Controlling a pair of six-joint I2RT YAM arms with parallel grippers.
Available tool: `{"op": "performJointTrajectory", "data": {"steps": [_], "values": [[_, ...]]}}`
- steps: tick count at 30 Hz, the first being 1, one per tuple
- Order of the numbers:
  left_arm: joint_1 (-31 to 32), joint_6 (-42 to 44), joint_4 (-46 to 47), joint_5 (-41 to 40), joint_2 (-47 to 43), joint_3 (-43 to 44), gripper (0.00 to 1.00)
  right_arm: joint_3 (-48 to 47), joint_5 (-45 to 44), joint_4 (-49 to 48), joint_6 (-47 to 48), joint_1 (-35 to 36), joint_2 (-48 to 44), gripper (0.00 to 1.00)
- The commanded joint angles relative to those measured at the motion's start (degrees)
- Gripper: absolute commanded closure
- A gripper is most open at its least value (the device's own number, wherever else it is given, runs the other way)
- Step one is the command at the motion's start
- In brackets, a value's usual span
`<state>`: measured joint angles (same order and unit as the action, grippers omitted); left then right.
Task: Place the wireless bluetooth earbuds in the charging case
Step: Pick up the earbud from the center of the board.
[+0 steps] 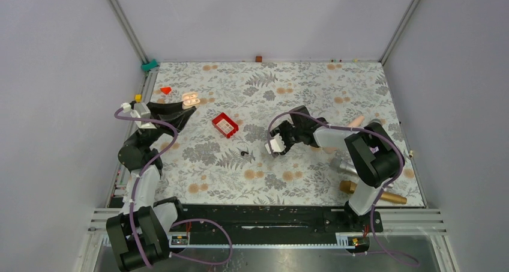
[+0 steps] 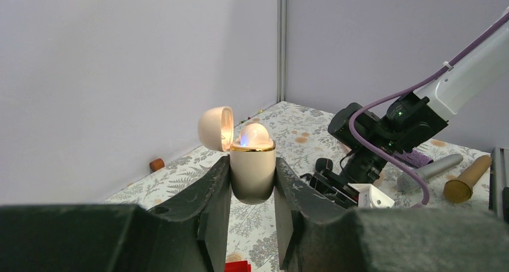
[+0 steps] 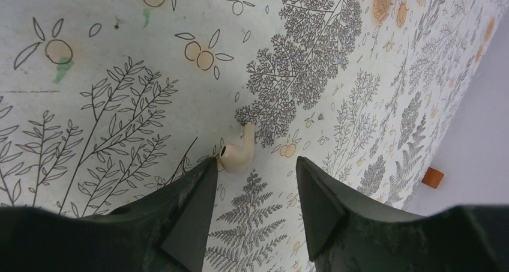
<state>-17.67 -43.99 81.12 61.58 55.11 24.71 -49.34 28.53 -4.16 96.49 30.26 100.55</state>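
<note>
**Right claw (image 3: 255, 163) spread over the loose earbud, left claw (image 2: 252, 163) pinching the case**

My right claw hangs low over the middle of the desk (image 3: 90, 104), fingers apart. The small cream plastic earbud with a rounded head and short curved stem (image 3: 236, 154) lies flat on the floral cloth between them. It is off centre, hard against the finger (image 3: 192, 194) on the left of my wrist view. I cannot tell whether they touch.

My left claw is pressed onto the cream, egg-shaped charging case with a gold rim (image 2: 252, 185). It holds the case upright in the air near the far-left corner of the desk, lid hinged open. Something rounded glows in its mouth, and I cannot tell if that is the other earbud.

I judge the earbud to be very light, hard and glossy. It will likely skid or flip if one finger reaches it first, so I would centre the claw before closing. The best hold seems to be across the bulbous head, leaving the stem free to go down into its socket. A gentle squeeze should do, since too much could shoot it out.

The case is smooth and curved too. It is gripped at its lower body, which leaves the opening free. It sits well apart from the earbud, with a red rectangular box (image 1: 225, 125) on the desk between them.
</note>
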Motion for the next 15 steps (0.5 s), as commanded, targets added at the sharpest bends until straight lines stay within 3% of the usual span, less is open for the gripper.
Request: {"op": "performJointTrajectory", "data": {"steps": [1,9,12,15], "values": [[0.18,0.48,3.03,-1.09,-0.18,0.14,1.0,2.08,-2.11,2.17,-0.15,1.24,2.86,0.45],[0.19,0.31,3.07,-1.1,-0.31,0.16,1.0,0.7,-3.75,2.65,-1.47,1.42,3.46,0.52],[0.14,0.31,3.08,-1.06,-0.35,0.16,1.0,-0.33,-4.57,3.59,-2.38,1.74,3.95,0.68],[0.18,0.31,3.08,-1.05,-0.36,0.24,1.0,-1.83,-5.15,3.75,-4.5,1.91,4.17,0.72]]}}
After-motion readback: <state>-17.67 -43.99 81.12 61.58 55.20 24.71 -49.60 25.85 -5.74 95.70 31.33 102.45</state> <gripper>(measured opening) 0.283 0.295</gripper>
